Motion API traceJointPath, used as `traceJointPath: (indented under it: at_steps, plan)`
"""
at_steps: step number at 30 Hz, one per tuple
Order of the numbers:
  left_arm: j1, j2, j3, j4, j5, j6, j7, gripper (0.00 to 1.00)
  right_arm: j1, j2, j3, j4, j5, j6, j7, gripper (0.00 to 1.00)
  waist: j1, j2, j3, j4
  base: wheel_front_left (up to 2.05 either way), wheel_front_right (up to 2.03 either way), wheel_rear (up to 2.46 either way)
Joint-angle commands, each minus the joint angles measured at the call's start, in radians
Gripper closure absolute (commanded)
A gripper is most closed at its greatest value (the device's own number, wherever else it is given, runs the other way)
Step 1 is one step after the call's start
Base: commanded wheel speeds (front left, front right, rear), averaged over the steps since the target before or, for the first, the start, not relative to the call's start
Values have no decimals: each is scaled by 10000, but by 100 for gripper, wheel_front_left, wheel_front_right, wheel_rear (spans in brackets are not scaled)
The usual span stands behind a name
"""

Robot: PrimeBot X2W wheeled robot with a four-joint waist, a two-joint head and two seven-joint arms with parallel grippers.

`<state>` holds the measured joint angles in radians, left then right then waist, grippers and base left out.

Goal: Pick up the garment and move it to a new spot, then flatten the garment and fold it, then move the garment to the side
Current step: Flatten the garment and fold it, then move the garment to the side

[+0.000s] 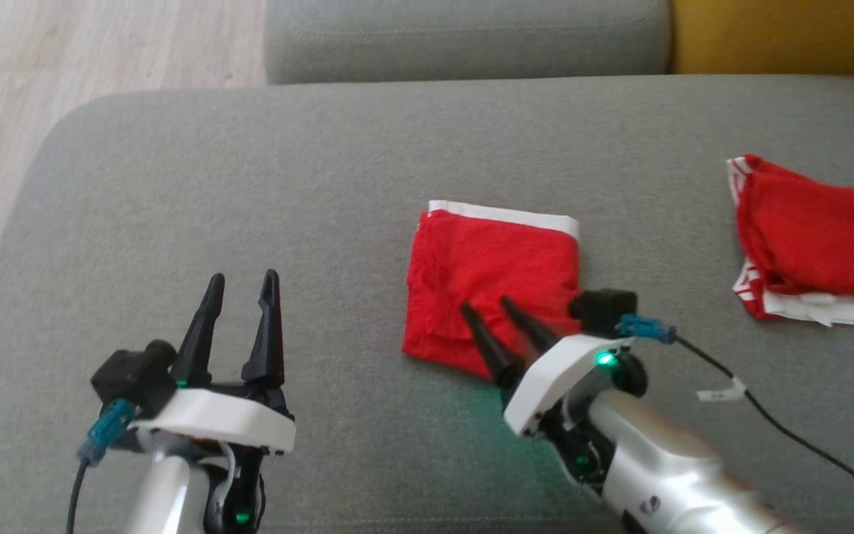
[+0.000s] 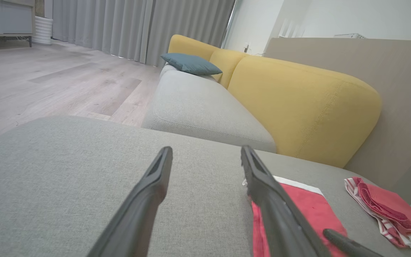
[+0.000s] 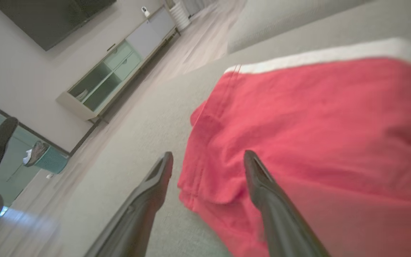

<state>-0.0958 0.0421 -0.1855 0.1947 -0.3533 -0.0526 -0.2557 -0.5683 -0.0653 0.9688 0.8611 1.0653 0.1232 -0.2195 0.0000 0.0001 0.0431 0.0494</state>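
- Since the folded red cloth garment with a white waistband (image 1: 494, 267) lies as a neat square midway across the grey fabric sofa cushion (image 1: 249, 178), I judge the folding done and the move aside to be the step in hand.
- Right gripper (image 1: 485, 304): jaws wide, holding nothing, poised over the garment's near edge.
- Left gripper (image 1: 243, 277): jaws wide, empty, over bare cushion, well apart from the garment.
- Next, I reckon: draw the open right gripper away to the right, keep the fold intact.
- Folded red garment with white and striped trim (image 1: 812, 237) sits far right, so I should watch the landing spot.

red garments (image 1: 494, 274) (image 1: 812, 237) 2 | grey seat cushions (image 1: 323, 185) (image 1: 464, 37) 2 | blue cushion (image 2: 191, 64) 1 | pairs of jaws 2
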Motion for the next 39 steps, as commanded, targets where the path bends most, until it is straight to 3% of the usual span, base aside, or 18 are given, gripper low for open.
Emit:
traceJointPath:
  at_steps: [1,5,10,15,20,26,39]
  plan:
    - [-215,81,325,-367,80,14,-61,0,-495,47,-236,-68,-416,75,-264,0,0,-1,-150,-169,0,0,0]
    - [-260,81,333,-493,68,27,-61,0,-720,-305,-983,123,-1420,75,-405,0,0,-1,-241,-305,0,0,0]
    - [-316,81,418,-835,54,58,-61,0,-257,-864,-4081,-1029,-4213,75,-419,0,0,-1,-268,-561,0,0,0]
    - [-294,81,456,-1179,18,71,-61,0,1633,-360,-7109,-3218,-7309,75,-421,0,0,-1,-258,-753,0,0,0]
    - [-228,81,383,-1413,10,74,-61,0,3656,126,-8646,-5507,-9407,75,-422,0,0,-1,-231,-924,0,0,0]
    - [-81,81,286,-1385,98,71,-61,0,4644,147,-8700,-6288,-9227,75,-422,0,0,-1,-243,-1051,0,0,0]
    - [-79,81,67,-1406,-17,117,-61,0,4762,149,-8739,-6157,-8936,75,-423,0,0,-1,-50,-894,0,0,0]
